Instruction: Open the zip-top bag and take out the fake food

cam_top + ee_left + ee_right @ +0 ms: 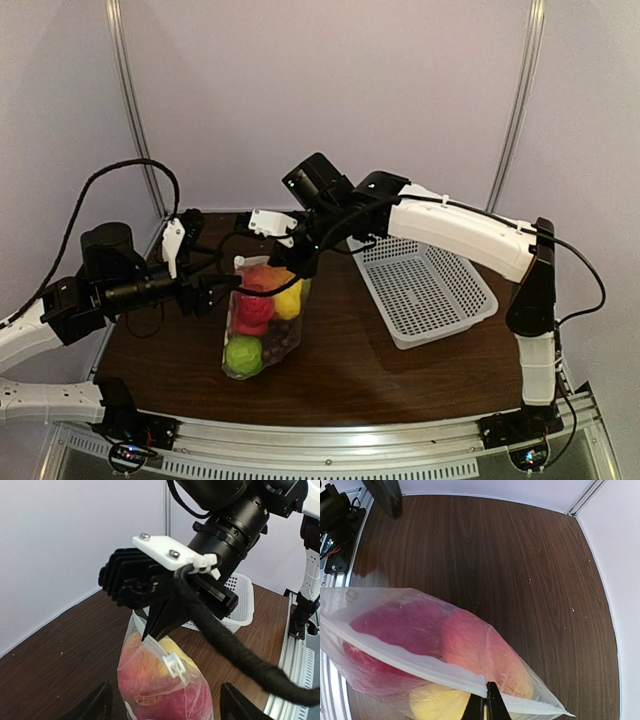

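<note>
The clear zip-top bag [262,325] stands upright on the dark wooden table, with fake food inside: a red piece [253,310], a yellow piece [288,300], a green piece [243,353] and dark grapes [279,340]. My right gripper [298,268] is shut on the bag's white zip strip [410,662] partway along its length, holding the top up. In the left wrist view the bag [165,690] shows its white slider [175,664] just below the right gripper [150,630]. My left gripper [222,292] is open, its fingers [100,705] on either side of the bag, apart from it.
A white perforated basket [425,290] stands on the table to the right of the bag; it also shows in the left wrist view [240,600]. The right arm's black cable [235,650] hangs above the bag. Grey walls close off the back and left.
</note>
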Robot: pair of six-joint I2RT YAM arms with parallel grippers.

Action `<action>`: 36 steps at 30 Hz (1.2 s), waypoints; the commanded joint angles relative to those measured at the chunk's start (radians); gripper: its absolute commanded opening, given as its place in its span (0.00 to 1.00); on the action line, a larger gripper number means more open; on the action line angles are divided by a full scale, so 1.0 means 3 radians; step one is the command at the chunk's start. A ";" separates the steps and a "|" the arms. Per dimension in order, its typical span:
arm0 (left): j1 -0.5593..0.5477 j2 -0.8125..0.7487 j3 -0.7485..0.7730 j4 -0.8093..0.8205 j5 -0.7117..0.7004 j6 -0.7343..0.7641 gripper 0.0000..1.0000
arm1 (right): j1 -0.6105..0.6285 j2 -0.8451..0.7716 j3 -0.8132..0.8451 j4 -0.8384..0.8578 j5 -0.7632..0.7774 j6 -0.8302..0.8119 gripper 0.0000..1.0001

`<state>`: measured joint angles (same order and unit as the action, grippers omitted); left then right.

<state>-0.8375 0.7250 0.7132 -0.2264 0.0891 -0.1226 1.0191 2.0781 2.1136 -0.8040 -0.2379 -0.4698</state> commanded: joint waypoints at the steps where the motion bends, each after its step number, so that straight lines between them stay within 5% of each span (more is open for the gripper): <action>1: 0.0018 0.0281 0.0004 0.0477 0.0119 -0.0014 0.73 | -0.0041 -0.0079 0.0118 -0.0061 -0.0101 0.0132 0.00; 11: 0.0015 0.0517 -0.0029 0.0631 -0.0111 -0.0097 0.43 | -0.0128 -0.0229 0.0037 -0.0147 -0.0307 0.0210 0.00; 19: 0.0015 0.0366 -0.0113 0.0729 -0.0210 -0.0002 0.00 | -0.0163 -0.0316 0.0021 -0.0265 -0.0626 0.0129 0.00; 22: 0.0015 0.0410 -0.0099 0.0882 -0.0208 0.0063 0.00 | -0.0164 -0.0298 0.0121 -0.0365 -0.0884 0.0050 0.01; 29: 0.0015 0.0519 -0.0060 0.1034 0.0030 0.0122 0.00 | -0.0162 -0.0256 0.0308 -0.0212 -0.1306 0.0163 0.42; 36: 0.0015 0.0554 -0.0017 0.1031 0.0154 0.0128 0.00 | -0.0165 -0.0039 0.0607 -0.0064 -0.1627 0.0414 0.47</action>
<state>-0.8375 0.8917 0.6876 0.0002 0.0956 -0.1017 0.9691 2.0422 2.2478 -0.8680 -0.6319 -0.4026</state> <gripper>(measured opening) 0.016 0.466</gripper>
